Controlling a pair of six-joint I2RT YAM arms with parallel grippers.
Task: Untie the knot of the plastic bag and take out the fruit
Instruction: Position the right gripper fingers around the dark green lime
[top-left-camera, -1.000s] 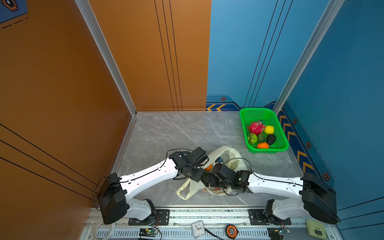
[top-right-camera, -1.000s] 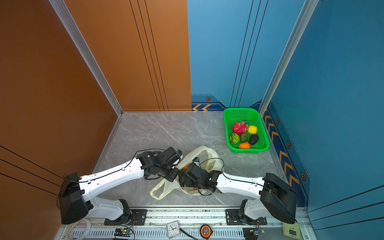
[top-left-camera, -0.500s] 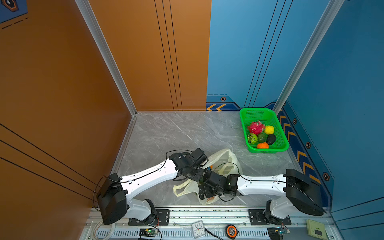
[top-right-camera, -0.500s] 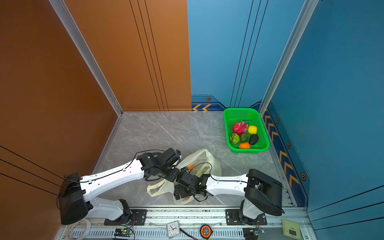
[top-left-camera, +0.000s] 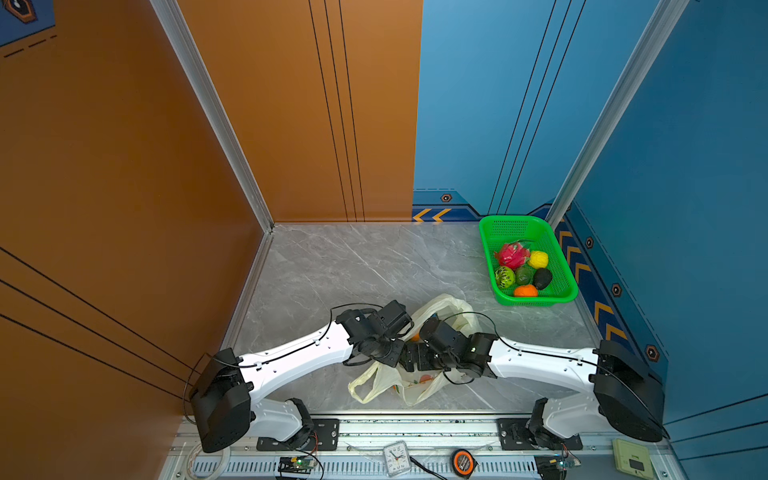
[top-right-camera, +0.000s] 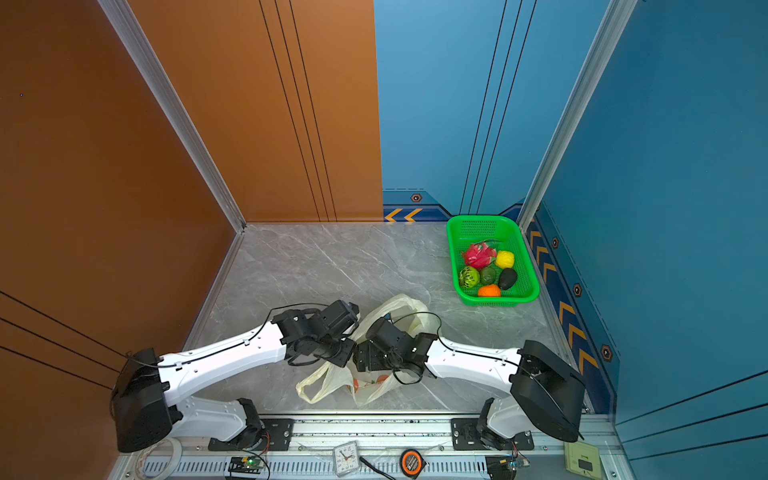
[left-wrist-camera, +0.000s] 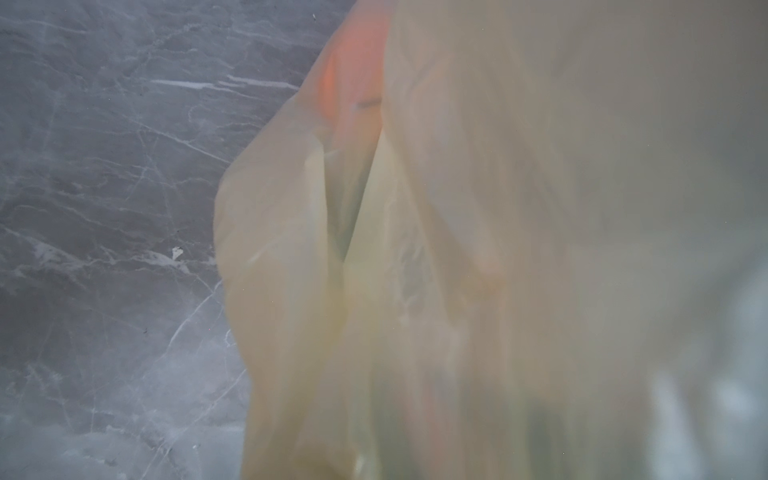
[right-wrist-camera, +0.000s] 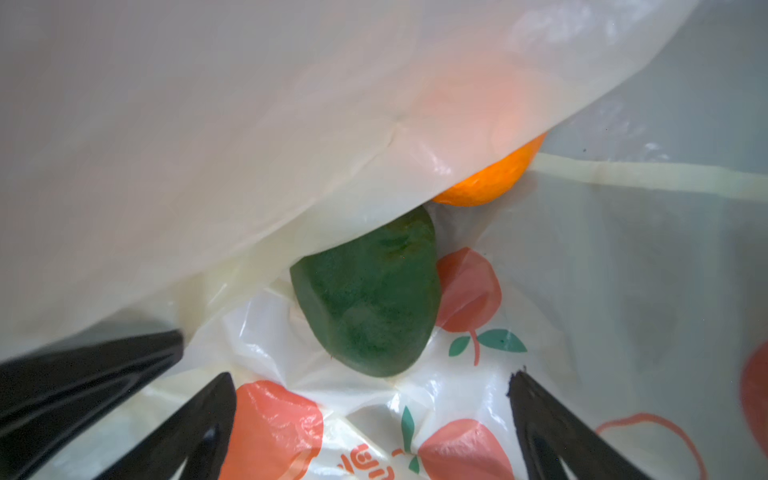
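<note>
Nearly there: the basket (top-left-camera: 510, 227) is holding six fruits (top-left-camera: 513, 254), the plastic bag (top-left-camera: 446, 305) two, a green fruit (right-wrist-camera: 370, 299) and an orange (right-wrist-camera: 490, 183); the left end effector (top-left-camera: 401, 358), closed tight, is pinching its film, while the right end effector (right-wrist-camera: 374, 376) is gaping empty.

Plastic bag (left-wrist-camera: 519, 228) blurred close-up in L wrist view (orange (right-wrist-camera: 494, 183) half-hidden).

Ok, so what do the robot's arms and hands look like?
The left arm and right arm share smooth white shells, bulky black shoulder housings and black wrist joints, with thin black cables looping along them. The right hand has tapered, pointed black fingers.
</note>
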